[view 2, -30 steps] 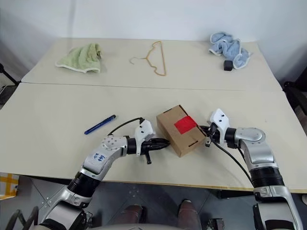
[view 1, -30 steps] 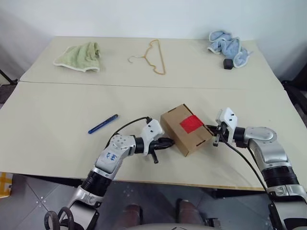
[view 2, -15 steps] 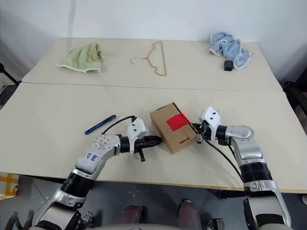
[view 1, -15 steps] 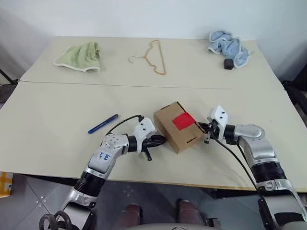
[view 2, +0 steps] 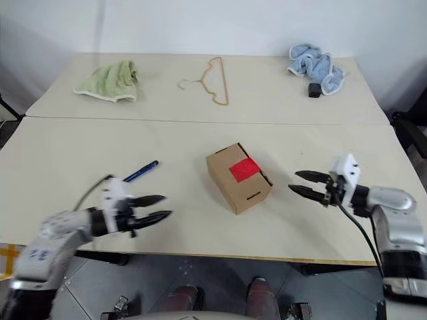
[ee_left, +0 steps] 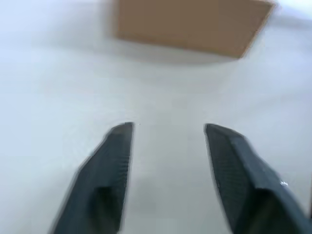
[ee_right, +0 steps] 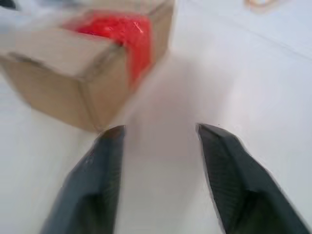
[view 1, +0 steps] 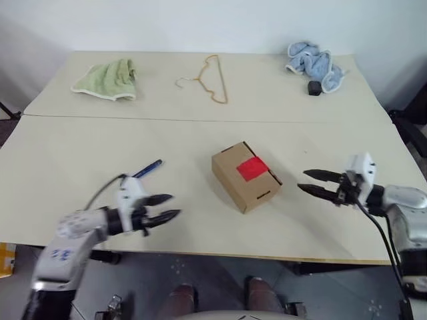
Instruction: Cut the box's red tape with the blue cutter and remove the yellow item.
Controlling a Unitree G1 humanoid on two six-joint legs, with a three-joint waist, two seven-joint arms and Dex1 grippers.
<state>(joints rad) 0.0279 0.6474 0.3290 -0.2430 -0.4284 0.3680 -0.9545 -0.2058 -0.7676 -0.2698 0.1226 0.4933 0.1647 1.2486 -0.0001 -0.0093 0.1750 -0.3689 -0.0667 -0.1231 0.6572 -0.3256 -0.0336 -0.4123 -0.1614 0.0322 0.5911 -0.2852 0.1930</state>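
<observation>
The brown box (view 1: 235, 180) sits closed near the table's front middle, with the red tape (view 1: 252, 169) across its top edge. The blue cutter (view 1: 148, 168) lies on the table to the box's left. My left gripper (view 1: 175, 206) hovers open just in front of the cutter, well left of the box and pointing toward it; its wrist view shows the box (ee_left: 190, 24) ahead of empty fingers (ee_left: 114, 165). My right gripper (view 1: 302, 181) is open and empty, a short gap right of the box, facing the taped corner (ee_right: 122, 31). The yellow item is partly hidden.
At the back of the table lie a pale green cloth (view 1: 107, 79), a gold wire hanger (view 1: 207, 79) and a blue cloth (view 1: 312, 61) with a small black object (view 1: 313, 87). The table's front edge (view 1: 220, 253) runs just below both grippers.
Both grippers were shut against the box's sides; now both are open and drawn back. The left arm swung far left, the right pulled back to the right. The box stays on the table.
</observation>
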